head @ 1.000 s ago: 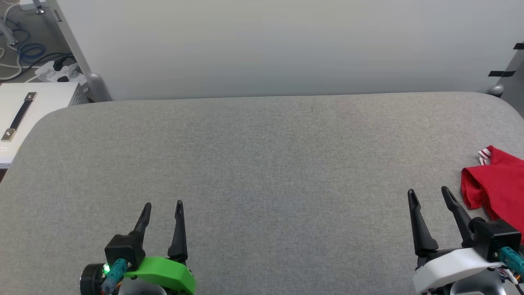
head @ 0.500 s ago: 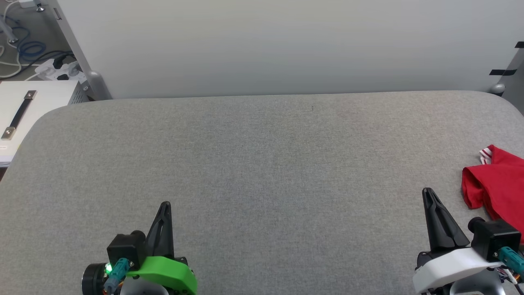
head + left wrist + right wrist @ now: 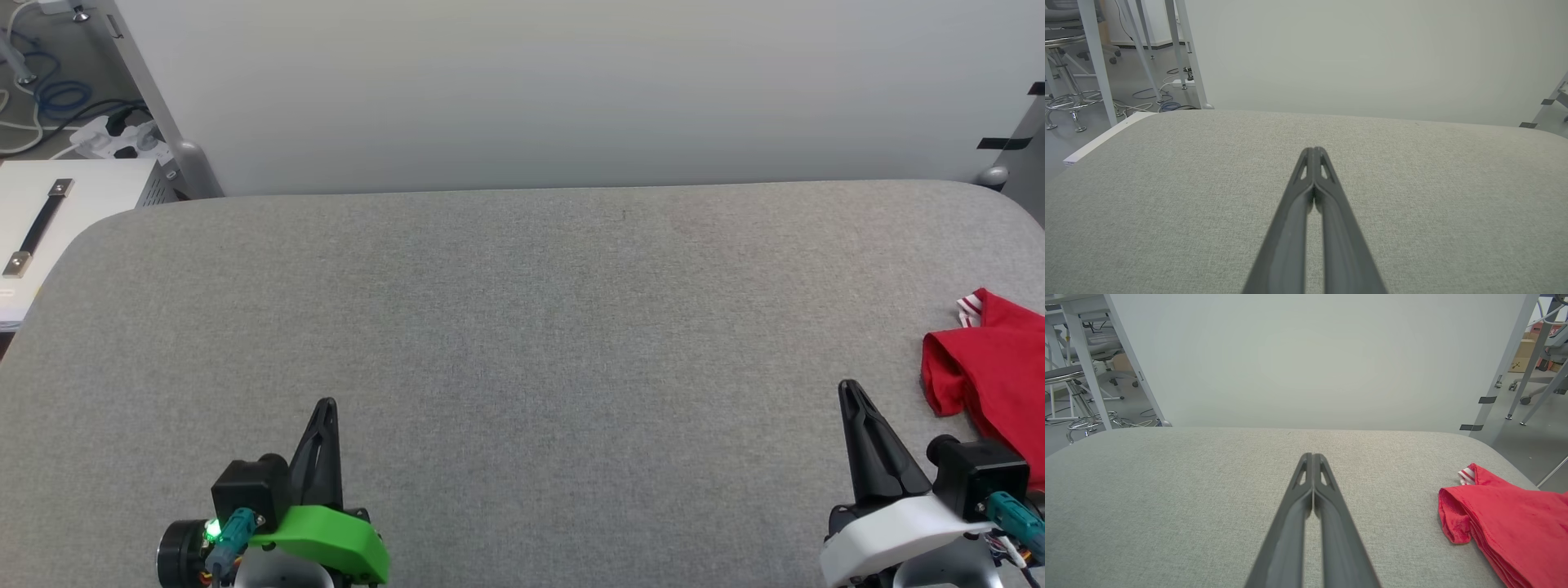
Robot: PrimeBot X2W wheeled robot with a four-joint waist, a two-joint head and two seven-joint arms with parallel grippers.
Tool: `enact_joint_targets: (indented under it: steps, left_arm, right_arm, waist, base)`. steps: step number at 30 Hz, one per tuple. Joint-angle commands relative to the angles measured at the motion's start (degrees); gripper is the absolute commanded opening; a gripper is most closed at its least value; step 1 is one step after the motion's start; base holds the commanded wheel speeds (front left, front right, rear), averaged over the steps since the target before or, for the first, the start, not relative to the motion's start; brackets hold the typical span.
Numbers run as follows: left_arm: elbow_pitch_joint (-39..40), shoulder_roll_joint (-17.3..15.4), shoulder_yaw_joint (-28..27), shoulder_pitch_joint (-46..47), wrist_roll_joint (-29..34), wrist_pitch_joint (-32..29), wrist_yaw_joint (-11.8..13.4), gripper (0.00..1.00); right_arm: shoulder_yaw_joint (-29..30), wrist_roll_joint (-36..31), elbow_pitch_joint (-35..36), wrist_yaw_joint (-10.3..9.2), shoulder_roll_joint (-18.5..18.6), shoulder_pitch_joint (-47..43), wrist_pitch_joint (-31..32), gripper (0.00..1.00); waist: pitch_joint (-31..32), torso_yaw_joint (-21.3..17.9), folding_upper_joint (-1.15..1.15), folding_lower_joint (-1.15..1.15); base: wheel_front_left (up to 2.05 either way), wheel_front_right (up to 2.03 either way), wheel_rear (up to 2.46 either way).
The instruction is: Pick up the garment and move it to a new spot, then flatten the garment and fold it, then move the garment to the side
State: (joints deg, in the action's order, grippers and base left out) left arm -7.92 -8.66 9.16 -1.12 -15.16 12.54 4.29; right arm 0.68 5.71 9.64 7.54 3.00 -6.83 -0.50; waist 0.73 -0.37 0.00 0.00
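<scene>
Garment [image 3: 992, 359] sits at table [image 3: 522, 327] edge, cut off: awaiting pickup or already set aside. My right gripper [image 3: 849, 388] is beside it, left gripper [image 3: 325, 406] well apart; both clenched empty.

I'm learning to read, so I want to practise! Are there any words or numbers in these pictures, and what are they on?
No text here can be read.
Red short-sleeved garment: no print on the part that shows, just red-and-white striped trim.
Brown cardboard box, far off in the right wrist view: a dark mark, too blurred to read.
White case with a black strap handle: nothing legible.
</scene>
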Motion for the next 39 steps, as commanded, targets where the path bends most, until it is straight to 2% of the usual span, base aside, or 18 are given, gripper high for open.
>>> enact_joint_targets:
  steps: [1, 39]
  left_arm:
    - [0.53, 0.50, -0.28, 0.17, 0.78, -0.31, -0.28, 0.00]
    - [3.17, 2.40, -3.46, 0.51, 5.93, -4.69, -1.72, 0.00]
  right_arm:
    - [-0.09, -0.40, -0.35, -0.01, -0.02, 0.96, 0.08, 0.00]
    - [-0.30, -2.30, -3.68, -0.02, -0.06, 3.06, 0.23, 0.00]
  waist:
    - [-0.01, 0.01, 0.00, 0.00]
    - [-0.27, 0.14, 0.00, 0.00]
  base:
    - [0.00, 0.00, 0.00]
    - [0.00, 0.00, 0.00]
